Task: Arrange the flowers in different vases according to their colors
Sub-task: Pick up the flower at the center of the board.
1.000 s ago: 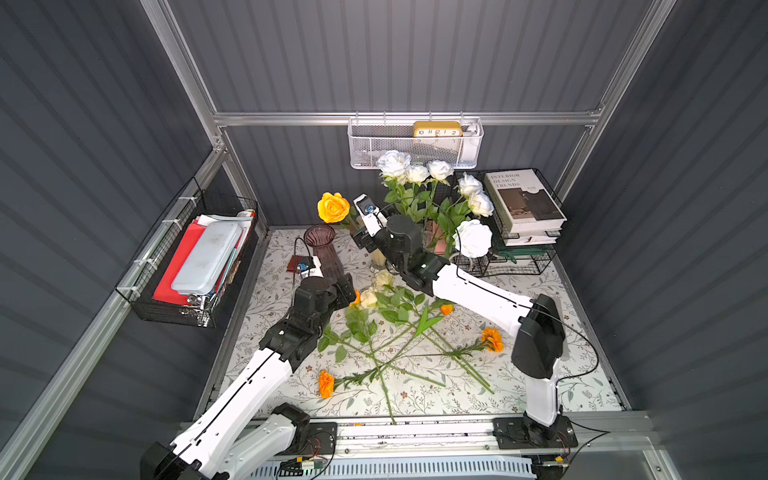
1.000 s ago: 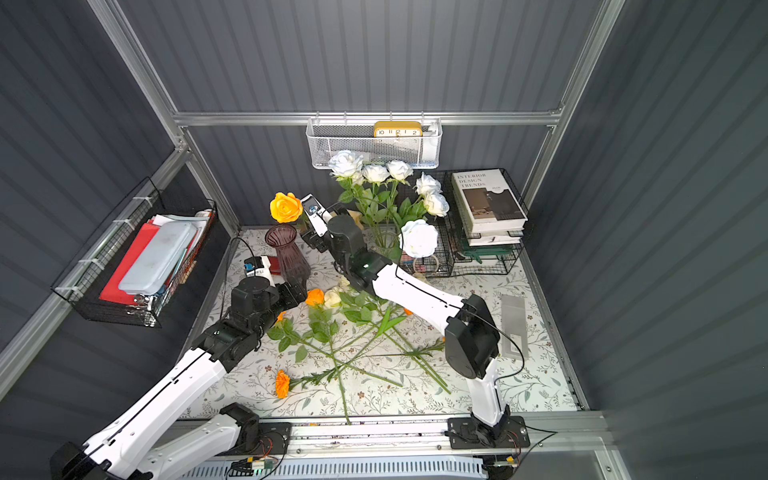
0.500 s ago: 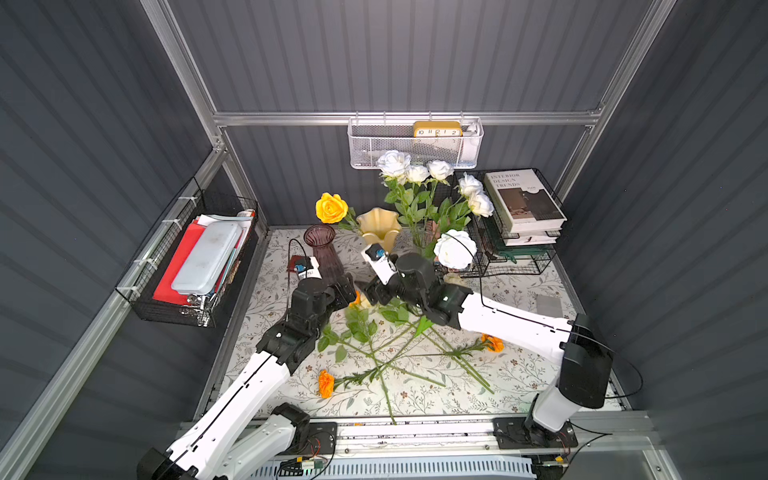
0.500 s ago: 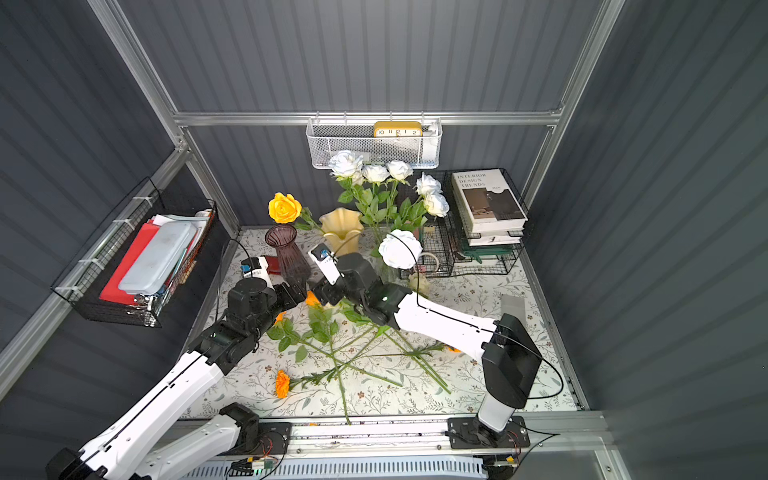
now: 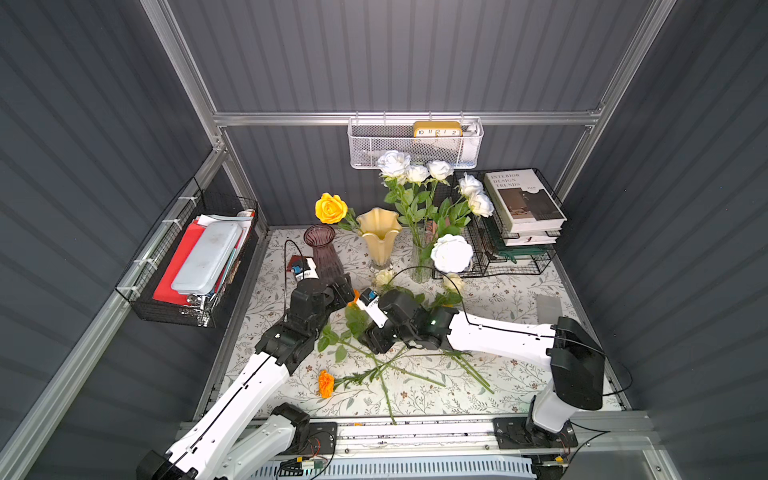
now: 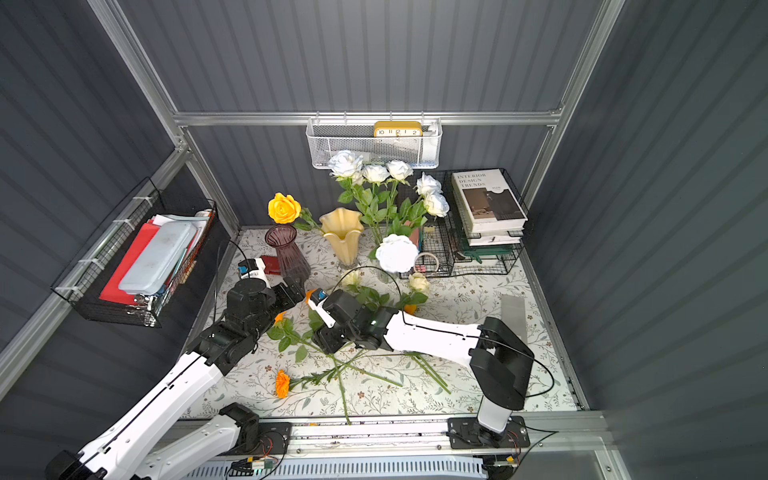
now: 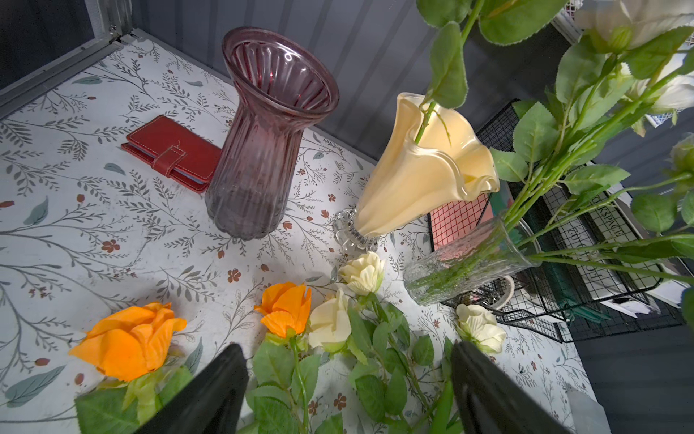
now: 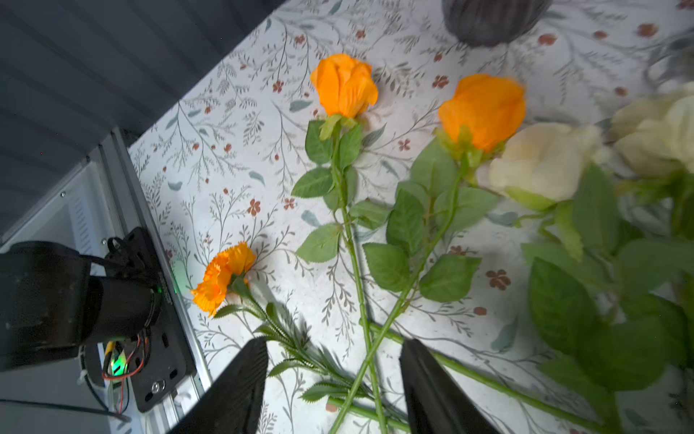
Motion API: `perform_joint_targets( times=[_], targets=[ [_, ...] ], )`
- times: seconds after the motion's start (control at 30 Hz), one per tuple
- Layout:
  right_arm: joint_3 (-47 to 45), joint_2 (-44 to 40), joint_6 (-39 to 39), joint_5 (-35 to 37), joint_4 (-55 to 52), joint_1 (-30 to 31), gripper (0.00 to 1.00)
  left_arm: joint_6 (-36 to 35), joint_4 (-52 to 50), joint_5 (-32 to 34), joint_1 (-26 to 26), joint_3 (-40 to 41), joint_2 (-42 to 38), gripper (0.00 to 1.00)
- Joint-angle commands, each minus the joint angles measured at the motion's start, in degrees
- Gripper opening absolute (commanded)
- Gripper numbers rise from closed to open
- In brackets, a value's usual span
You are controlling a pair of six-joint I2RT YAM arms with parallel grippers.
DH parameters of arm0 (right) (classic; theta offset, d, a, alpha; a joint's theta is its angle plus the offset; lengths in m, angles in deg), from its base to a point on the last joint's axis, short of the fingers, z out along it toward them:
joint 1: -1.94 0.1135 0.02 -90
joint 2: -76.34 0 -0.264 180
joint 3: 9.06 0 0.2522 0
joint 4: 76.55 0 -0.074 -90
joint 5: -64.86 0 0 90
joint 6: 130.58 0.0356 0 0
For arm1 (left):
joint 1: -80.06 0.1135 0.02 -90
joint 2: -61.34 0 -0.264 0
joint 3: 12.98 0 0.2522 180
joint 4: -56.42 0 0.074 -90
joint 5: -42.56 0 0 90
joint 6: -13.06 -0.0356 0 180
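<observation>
Three vases stand at the back: a ribbed purple vase (image 5: 322, 249) that is empty, a cream-yellow vase (image 5: 379, 235) holding a yellow-orange rose (image 5: 331, 208), and a clear glass vase (image 5: 422, 257) full of white roses (image 5: 415, 172). Loose flowers lie mid-table: two orange roses (image 8: 343, 84) (image 8: 484, 109), cream roses (image 7: 362, 272) and a marigold (image 5: 326, 383). My right gripper (image 8: 334, 349) is open, low over the crossed stems (image 8: 370, 338) of the orange roses. My left gripper (image 7: 349, 353) hangs open above the rose leaves, holding nothing.
A red wallet (image 7: 172, 154) lies beside the purple vase. A black wire rack with books (image 5: 519, 232) fills the back right corner. A white mesh basket with a clock (image 5: 415, 145) hangs on the back wall, and a black wire basket (image 5: 195, 266) on the left wall.
My right arm has left the cream-yellow vase, where the yellow-orange rose stays, and dropped to the loose stems, its jaws narrowing. The left arm has barely moved.
</observation>
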Motion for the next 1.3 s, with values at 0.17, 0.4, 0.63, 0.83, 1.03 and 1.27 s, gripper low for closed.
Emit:
perform_joint_targets(
  times=[0.17, 0.4, 0.63, 0.83, 1.03, 1.27],
  targets=[
    [5.29, 8.53, 6.86, -2.54, -10.44, 0.09, 0.57, -0.13, -0.45, 0.63, 0.53, 1.59, -0.65, 0.89],
    [10.48, 15.16, 6.55, -0.47, -14.91, -0.75, 0.56, -0.26, -0.95, 0.93, 0.7, 2.34, -1.88, 0.89],
    [13.65, 19.6, 5.69, 0.68, -15.81, -3.31, 0.44, -0.4, -1.24, 1.33, 0.83, 2.96, -2.95, 0.89],
    [19.72, 23.84, 2.73, -0.87, -19.11, -3.69, 0.22, -0.51, -1.67, 1.97, 0.83, 3.07, -3.62, 0.9],
    [23.92, 23.87, 0.4, 2.21, -22.07, -4.54, 0.0, -0.69, -1.68, 2.33, 0.88, 3.05, -3.67, 0.9],
    [28.84, 19.13, -5.46, 4.19, -25.76, -5.51, 0.0, -1.2, -2.61, 3.66, 0.88, 1.89, -5.23, 0.9]
  ],
)
